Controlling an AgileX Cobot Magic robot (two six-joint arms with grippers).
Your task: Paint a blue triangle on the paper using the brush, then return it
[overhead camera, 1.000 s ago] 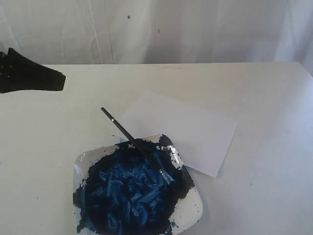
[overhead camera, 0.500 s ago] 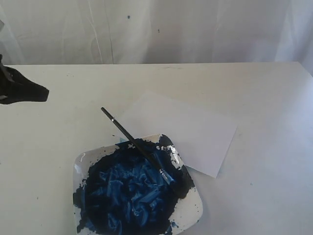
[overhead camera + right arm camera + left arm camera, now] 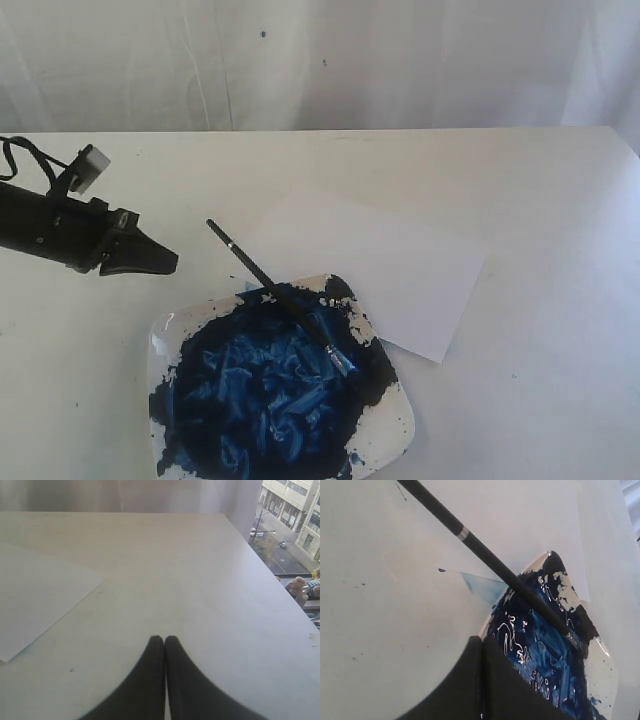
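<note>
Black left claw, frame left: closed, empty, apart from thin black-handled brush lying bristles-first in blue-paint-filled white square plate. Plain white paper sheet centre-right. Right claw closed.

my left arm, seen from the remote desk: matte black, topped by a small grey block and a thin black cable; left gripper smooth, black, tapering.

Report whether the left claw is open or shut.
Shut. The left claw shows its fingers pressed together, no gap, nothing between them; the brush lies apart, its bristle end on the paint plate.
</note>
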